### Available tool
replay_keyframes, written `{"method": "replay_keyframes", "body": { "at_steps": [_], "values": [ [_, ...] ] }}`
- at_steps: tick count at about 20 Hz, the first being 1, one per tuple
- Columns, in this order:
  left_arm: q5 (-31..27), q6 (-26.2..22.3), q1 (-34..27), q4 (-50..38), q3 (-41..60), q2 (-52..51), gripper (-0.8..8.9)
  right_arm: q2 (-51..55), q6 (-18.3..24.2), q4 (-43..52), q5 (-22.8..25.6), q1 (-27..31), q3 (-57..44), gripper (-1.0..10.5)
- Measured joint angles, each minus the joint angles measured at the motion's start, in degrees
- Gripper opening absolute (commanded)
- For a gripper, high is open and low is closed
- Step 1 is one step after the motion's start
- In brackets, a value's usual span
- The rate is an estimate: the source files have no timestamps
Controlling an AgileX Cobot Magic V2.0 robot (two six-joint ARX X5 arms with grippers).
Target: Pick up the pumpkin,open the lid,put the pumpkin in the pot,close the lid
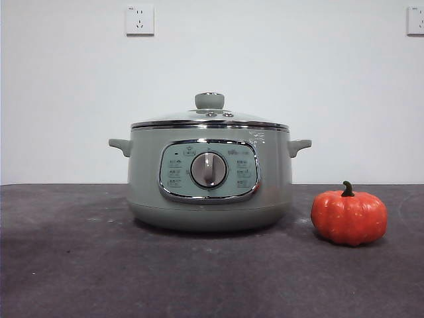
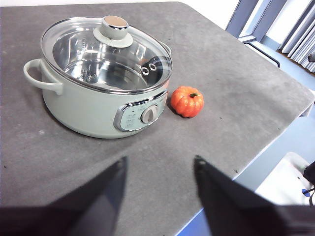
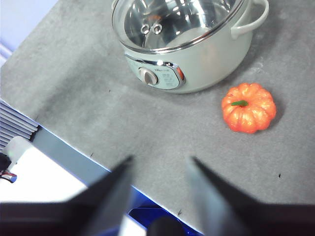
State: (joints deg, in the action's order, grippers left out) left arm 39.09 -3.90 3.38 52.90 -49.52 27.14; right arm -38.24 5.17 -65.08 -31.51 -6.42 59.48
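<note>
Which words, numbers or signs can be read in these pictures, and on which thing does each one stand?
Nothing can be read.
Pot front panel: small print and icons around the dial, too small and blurred.
Wall sockets: no legible marking.
Pumpkin and lid: no text.

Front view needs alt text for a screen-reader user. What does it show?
A sage-green pot with its glass lid on stands on a dark table; a small orange pumpkin sits beside it. No gripper is in view.
</note>
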Motion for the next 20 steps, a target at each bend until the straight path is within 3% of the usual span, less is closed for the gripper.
{"method": "replay_keyframes", "body": {
  "at_steps": [10,20],
  "values": [
    [-0.11,-0.17,0.00,0.02,0.00,0.00,7.86,-4.26,-0.44,1.01,0.68,-1.20,0.00,7.2],
    [-0.09,-0.15,0.00,0.02,0.00,0.00,7.86,-27.45,0.44,14.53,16.31,-9.09,0.00,7.2]
  ]
}}
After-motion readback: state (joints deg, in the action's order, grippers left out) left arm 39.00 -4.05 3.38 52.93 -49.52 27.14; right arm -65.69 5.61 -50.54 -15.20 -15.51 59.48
